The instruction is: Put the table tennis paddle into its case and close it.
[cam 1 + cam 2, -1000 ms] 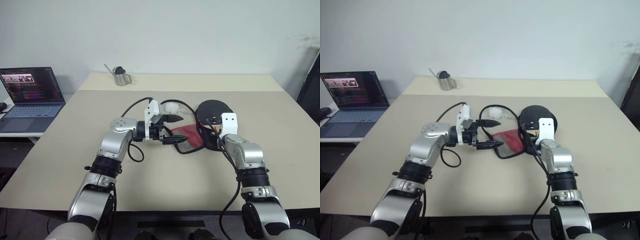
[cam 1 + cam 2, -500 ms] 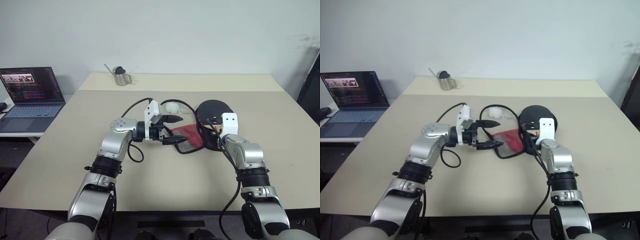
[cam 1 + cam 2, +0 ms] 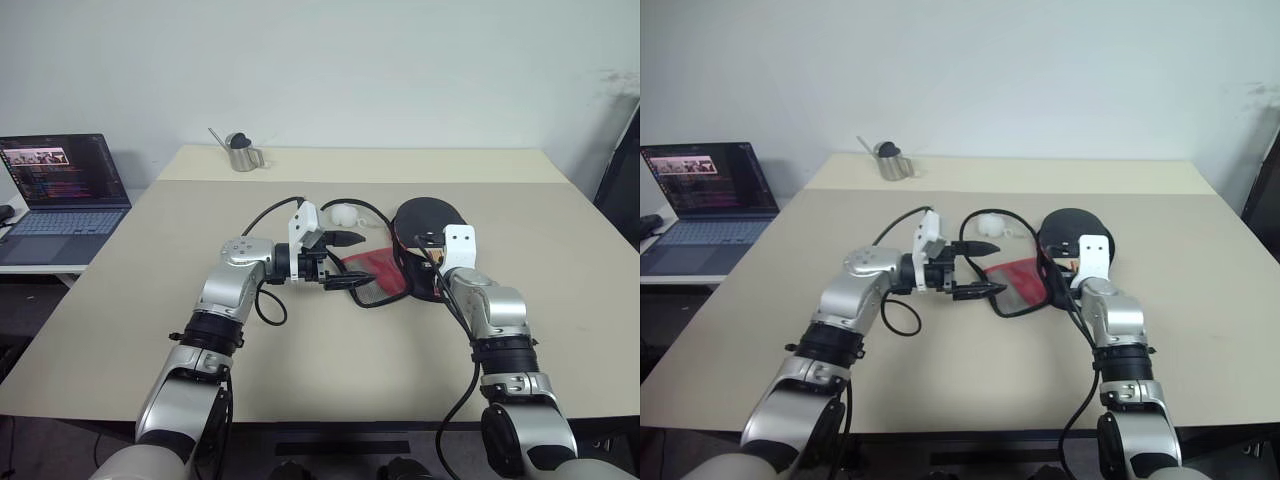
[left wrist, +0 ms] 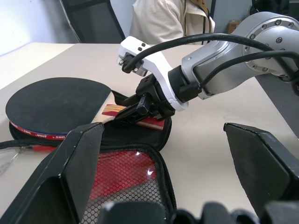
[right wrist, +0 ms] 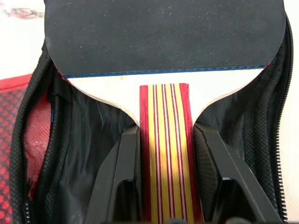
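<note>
Right gripper (image 5: 163, 140) clamps the paddle (image 5: 163, 42) handle, blade pointing straight ahead inside the open case (image 5: 261, 121); left gripper (image 3: 345, 262) gapes, empty, beside the flap.

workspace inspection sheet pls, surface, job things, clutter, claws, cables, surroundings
surface: beige table, two tops butted.
job things: paddle lying in the open case; case flap unzipped.
clutter: white ball; steel cup at far edge.
claws: left claw open above the flap; right claw shut on the paddle handle.
cables: black cable looping on the table.
surroundings: laptop on a side desk; a seated person.
</note>
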`<state>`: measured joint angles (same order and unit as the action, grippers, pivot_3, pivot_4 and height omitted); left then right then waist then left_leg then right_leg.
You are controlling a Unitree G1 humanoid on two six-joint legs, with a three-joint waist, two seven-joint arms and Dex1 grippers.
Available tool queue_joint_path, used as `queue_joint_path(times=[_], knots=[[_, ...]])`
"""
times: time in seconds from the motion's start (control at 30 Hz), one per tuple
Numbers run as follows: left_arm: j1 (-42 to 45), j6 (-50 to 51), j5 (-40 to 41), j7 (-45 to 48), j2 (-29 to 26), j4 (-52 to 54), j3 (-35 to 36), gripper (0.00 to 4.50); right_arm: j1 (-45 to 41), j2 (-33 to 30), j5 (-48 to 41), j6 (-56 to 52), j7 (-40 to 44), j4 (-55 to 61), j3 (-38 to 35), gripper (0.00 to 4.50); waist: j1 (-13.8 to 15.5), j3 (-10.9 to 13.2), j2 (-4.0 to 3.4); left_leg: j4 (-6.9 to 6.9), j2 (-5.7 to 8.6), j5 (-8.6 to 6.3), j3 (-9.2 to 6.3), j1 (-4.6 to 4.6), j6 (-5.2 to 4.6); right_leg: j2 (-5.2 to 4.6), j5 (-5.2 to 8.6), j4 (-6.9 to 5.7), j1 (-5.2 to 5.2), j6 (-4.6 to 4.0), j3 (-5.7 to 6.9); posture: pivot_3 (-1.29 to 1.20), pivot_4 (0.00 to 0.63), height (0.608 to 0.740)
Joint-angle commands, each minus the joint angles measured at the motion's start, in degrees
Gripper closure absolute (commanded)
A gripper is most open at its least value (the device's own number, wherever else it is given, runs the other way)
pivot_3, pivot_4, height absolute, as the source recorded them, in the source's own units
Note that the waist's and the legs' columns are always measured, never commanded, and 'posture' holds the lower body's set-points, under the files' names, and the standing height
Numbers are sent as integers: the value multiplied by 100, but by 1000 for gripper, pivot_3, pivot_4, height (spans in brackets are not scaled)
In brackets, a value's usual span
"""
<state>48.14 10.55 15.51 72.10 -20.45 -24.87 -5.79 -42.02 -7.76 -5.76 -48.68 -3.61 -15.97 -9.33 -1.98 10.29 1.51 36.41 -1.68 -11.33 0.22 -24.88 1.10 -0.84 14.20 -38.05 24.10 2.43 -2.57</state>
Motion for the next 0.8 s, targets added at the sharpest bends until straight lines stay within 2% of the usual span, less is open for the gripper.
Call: queue_joint_path(times=[0.03, 0.13, 0.27, 0.53, 0.7, 0.73, 0.8], knots=[[176, -103, 55, 38, -16, 76, 34, 0, -177, 10, -56, 238, -30, 317, -90, 3006, 0, 0, 0, 0, 0, 0, 0, 0, 0, 0, 0, 0, 0, 0, 0, 0, 150, 740], [182, -106, 53, 44, -17, 72, 32, 0, -135, -40, -5, 298, -135, 345, -165, 3006, 0, 0, 0, 0, 0, 0, 0, 0, 0, 0, 0, 0, 0, 0, 0, 0, 150, 740], [174, -101, 56, 51, -24, 85, 30, 0, -123, -234, 149, 264, 16, 267, 94, 3006, 0, 0, 0, 0, 0, 0, 1, 0, 0, 0, 0, 0, 0, 0, 0, 0, 150, 740], [165, -99, 60, 54, -13, 95, 24, 0, 37, -80, -56, 390, -77, 466, -150, 3006, -3, 0, 0, 0, -1, 0, -1, 0, 0, 1, 0, -2, 0, 0, 0, 0, 150, 740], [201, -113, 49, 53, -1, 51, 20, 0, -2, -93, -8, 190, -35, 386, -57, 3006, -3, 0, 0, 0, 0, 0, 0, 0, 0, 0, 0, -2, 0, 0, -1, 0, 150, 740], [200, -114, 48, 54, -1, 52, 18, 0, 23, -60, -26, 239, -88, 425, -116, 3146, -3, 0, 0, 0, 0, 0, -1, 0, 0, 0, 0, -2, 1, 0, 0, 0, 150, 740], [201, -109, 50, 57, -5, 55, 18, 0, 52, -38, -29, 276, -133, 474, -156, 3146, -3, 0, 0, 0, -1, 0, -1, 0, 0, 1, 0, -2, 1, 0, 0, 0, 150, 740]])
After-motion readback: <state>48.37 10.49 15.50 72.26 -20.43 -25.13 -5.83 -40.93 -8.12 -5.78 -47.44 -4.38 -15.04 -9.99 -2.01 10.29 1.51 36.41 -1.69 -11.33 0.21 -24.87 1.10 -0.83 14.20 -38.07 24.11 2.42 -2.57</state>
